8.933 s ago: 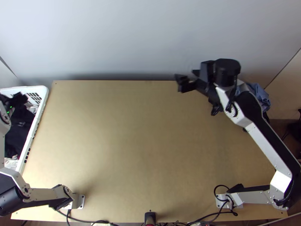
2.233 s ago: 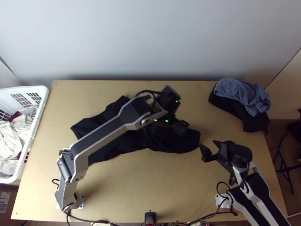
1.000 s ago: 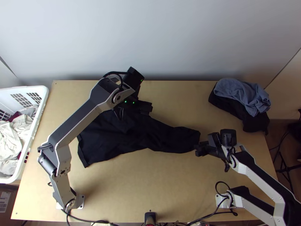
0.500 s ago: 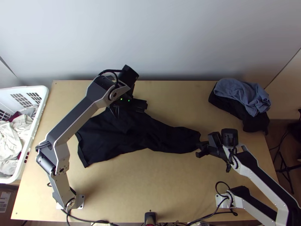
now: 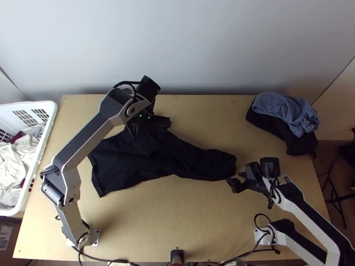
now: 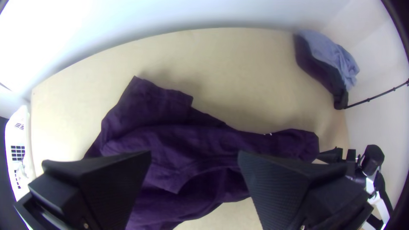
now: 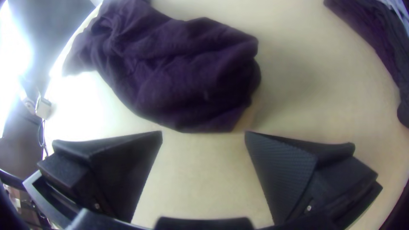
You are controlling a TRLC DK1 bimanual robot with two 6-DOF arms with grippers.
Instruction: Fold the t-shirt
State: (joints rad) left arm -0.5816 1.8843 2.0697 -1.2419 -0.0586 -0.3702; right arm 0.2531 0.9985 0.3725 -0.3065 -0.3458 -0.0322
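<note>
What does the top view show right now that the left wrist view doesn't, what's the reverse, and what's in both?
Top view: the left arm with its base plate, and pale laundry inside the basket.

Left wrist view: a pointed flap corner lying on the dark shirt, and small white marks along its edge.

Both: the unfolded, rumpled shirt; the left claw over it; the right claw near its narrow end; the basket; and the blue garment on a dark one.
</note>
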